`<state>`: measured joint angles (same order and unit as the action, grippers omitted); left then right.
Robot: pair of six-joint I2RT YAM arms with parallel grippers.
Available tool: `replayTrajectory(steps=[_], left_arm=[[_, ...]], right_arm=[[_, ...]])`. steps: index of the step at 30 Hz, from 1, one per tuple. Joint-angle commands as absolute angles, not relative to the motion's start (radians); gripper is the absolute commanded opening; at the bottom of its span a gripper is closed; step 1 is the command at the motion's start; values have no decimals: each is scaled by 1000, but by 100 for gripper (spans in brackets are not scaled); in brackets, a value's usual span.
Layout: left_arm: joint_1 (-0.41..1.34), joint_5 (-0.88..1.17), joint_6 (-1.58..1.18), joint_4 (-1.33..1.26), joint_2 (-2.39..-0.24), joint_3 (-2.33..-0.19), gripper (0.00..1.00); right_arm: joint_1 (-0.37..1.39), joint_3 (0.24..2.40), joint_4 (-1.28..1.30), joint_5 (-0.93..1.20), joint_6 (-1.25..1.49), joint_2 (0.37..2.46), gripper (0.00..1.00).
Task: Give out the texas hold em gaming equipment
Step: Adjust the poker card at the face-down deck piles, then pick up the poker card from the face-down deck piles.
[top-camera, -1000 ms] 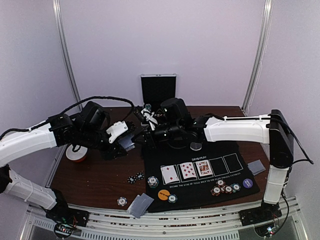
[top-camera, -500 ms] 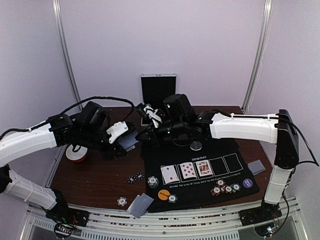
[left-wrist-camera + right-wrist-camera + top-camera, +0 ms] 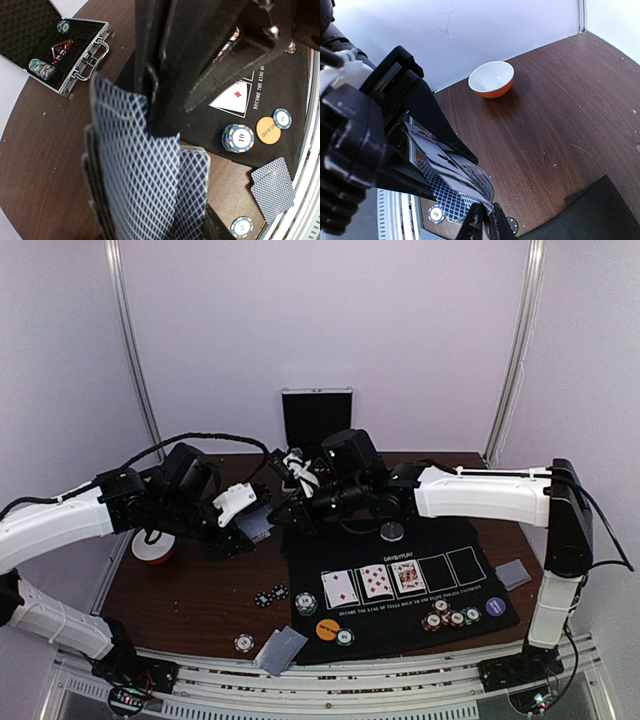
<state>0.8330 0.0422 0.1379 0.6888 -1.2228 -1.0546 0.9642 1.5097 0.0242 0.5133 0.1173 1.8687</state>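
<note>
My left gripper [image 3: 155,215] is shut on a deck of blue-lattice playing cards [image 3: 192,200], held above the brown table left of the black mat [image 3: 470,540]. My right gripper [image 3: 486,220] meets the deck from the right, with its black fingers [image 3: 165,100] closed on the edge of the front card [image 3: 135,165], which is fanned away from the pack. In the top view the two grippers touch at the deck [image 3: 258,525]. Three face-up cards [image 3: 375,582] lie on the mat, with chips [image 3: 450,618], an orange disc [image 3: 327,629], a purple disc [image 3: 495,606] and a silver disc [image 3: 393,532].
The open silver case [image 3: 316,420] stands at the back. An orange-and-white bowl [image 3: 153,548] sits at the left. Face-down cards [image 3: 281,649] and loose chips [image 3: 271,595] lie near the front edge. Another face-down pair [image 3: 513,574] lies right of the mat.
The right gripper has shifted slightly up and left against the deck and its arm has swung a little. The left arm and deck have stayed put.
</note>
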Motion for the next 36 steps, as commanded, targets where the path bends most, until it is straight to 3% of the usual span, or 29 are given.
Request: replayTrajectory(steps=[1, 10, 17, 22, 25, 36], left_arm=[[835, 50, 155, 637, -1208, -1055, 40], [835, 55, 155, 637, -1205, -1049, 40], [834, 58, 152, 637, -1203, -1049, 40], [834, 60, 151, 637, -1202, -1051, 40], [835, 59, 151, 637, -1199, -1051, 40], [835, 56, 153, 636, -1197, -1044, 40]], right_arm=[[972, 1536, 32, 512, 112, 1882, 12], [965, 1545, 12, 475, 101, 1865, 31], [960, 1527, -78, 464, 121, 1878, 55], [959, 1535, -134, 486, 112, 1912, 63], [960, 1551, -135, 487, 103, 1930, 63], [952, 1500, -100, 408, 95, 1861, 38]])
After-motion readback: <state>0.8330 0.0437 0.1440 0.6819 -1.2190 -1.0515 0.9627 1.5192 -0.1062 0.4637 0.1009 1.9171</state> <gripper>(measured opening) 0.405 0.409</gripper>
